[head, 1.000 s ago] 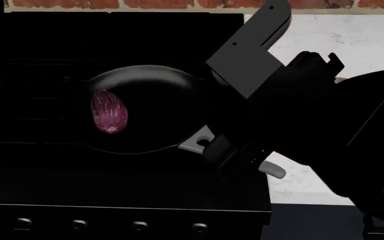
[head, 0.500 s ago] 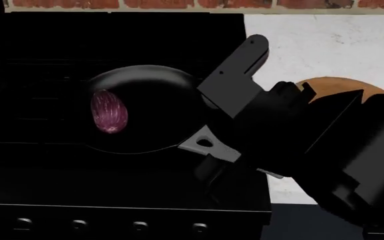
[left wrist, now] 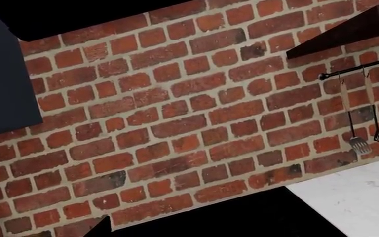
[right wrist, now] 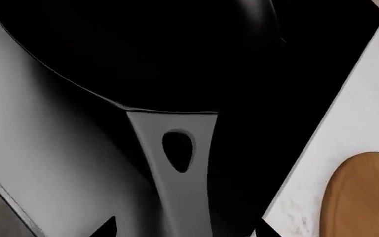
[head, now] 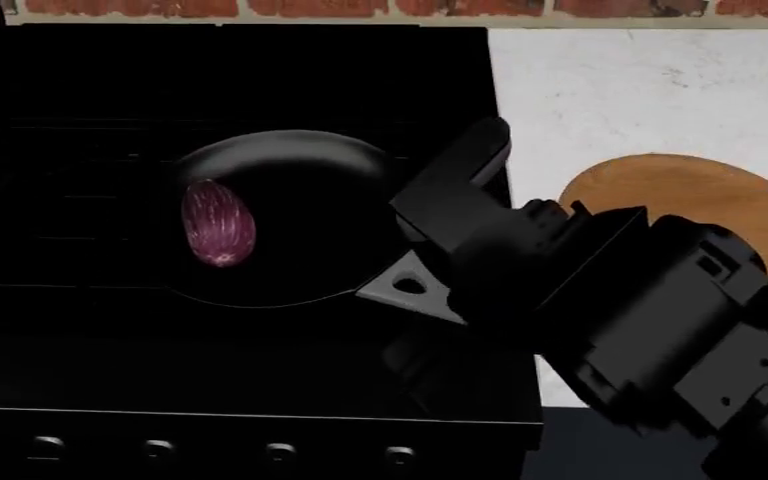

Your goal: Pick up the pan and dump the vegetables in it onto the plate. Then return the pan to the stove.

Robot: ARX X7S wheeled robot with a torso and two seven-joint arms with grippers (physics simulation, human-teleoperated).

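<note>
The round shallow black frying pan (head: 284,215) sits on the large black cooktop range (head: 224,90) in the left half of the head view, its flat grey metal handle (head: 411,288) with a triangular hole pointing toward the lower right. Inside the pan, left of its centre, lies the small egg-shaped purple eggplant (head: 217,222) with fine white streaks. The round light-brown wooden plate (head: 684,200) rests on the white speckled counter (head: 624,90) at the right of the frame, partly hidden by the bulky black right arm, which crosses in front of it.

The right gripper (head: 424,315) is at the handle's near end, its dark fingertips (right wrist: 104,228) showing on either side of the grey strip in the right wrist view (whether they press the metal I cannot tell). A row of small silver knobs (head: 157,448) lines the range's front edge.

The left wrist view shows mostly a red brick wall (left wrist: 176,113) and hanging utensils (left wrist: 359,118); the left gripper is not visible.
</note>
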